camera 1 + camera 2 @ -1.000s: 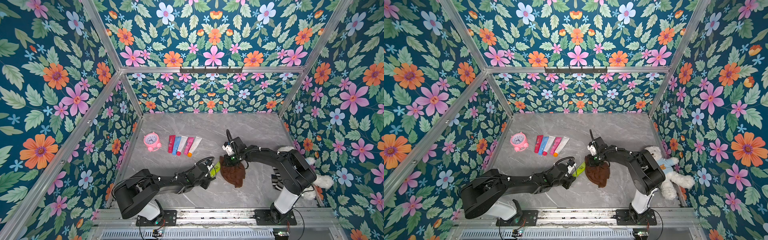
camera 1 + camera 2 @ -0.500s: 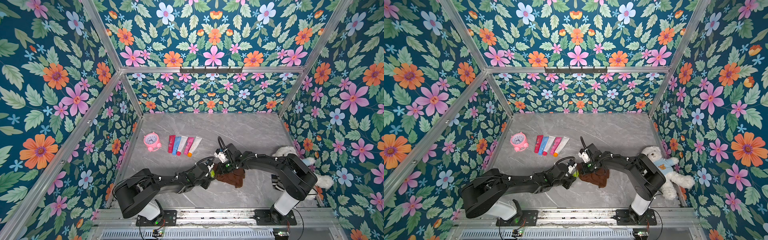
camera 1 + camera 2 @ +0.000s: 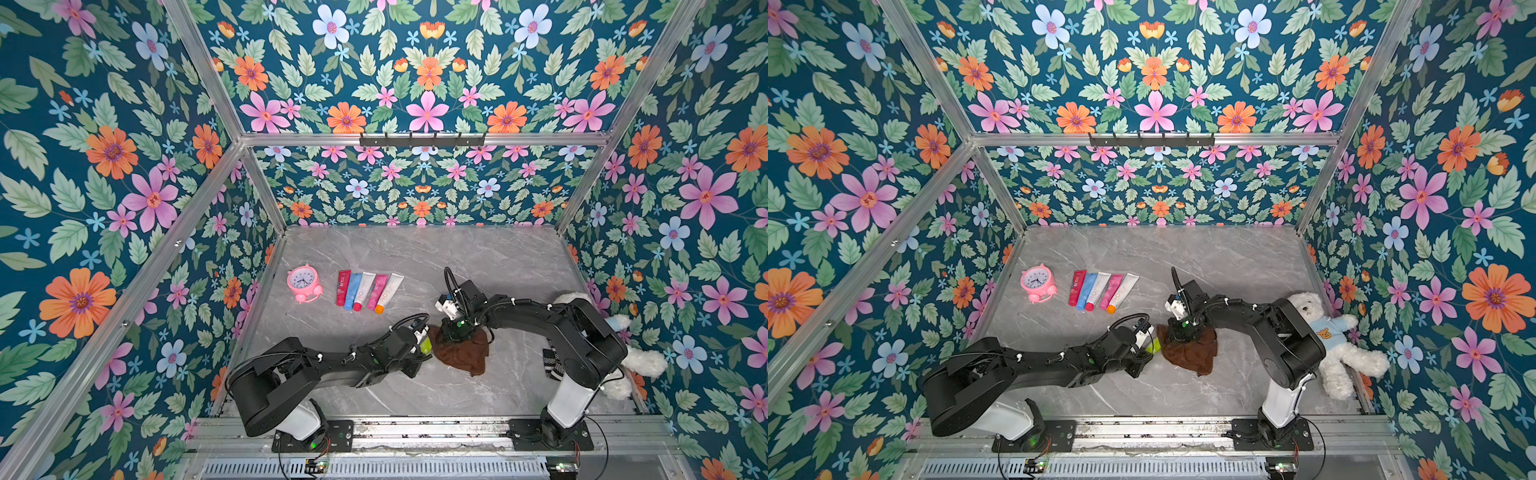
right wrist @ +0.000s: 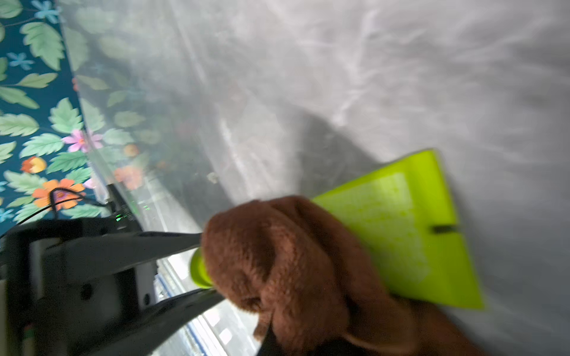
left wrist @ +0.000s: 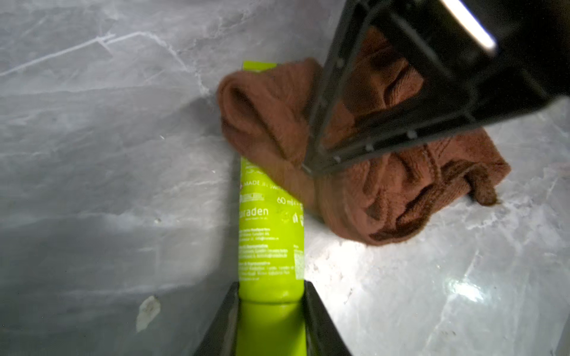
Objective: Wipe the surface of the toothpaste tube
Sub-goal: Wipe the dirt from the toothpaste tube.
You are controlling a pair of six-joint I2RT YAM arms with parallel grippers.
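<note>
Cloth now on tube: wiping looks under way.
Right gripper, pinched tight on the cloth, has swept it over the flat end; left gripper, part-open, clamps the cap end, low on the table.

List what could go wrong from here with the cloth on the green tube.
1. The left gripper clamps the green tube only near its cap end; a sideways drag from the brown cloth may swing or pull it loose.
2. The right gripper pinches a bunched cloth covering just the far end, so printed areas may go unwiped.
3. Both grippers sit close; a longer stroke might bump them.
</note>
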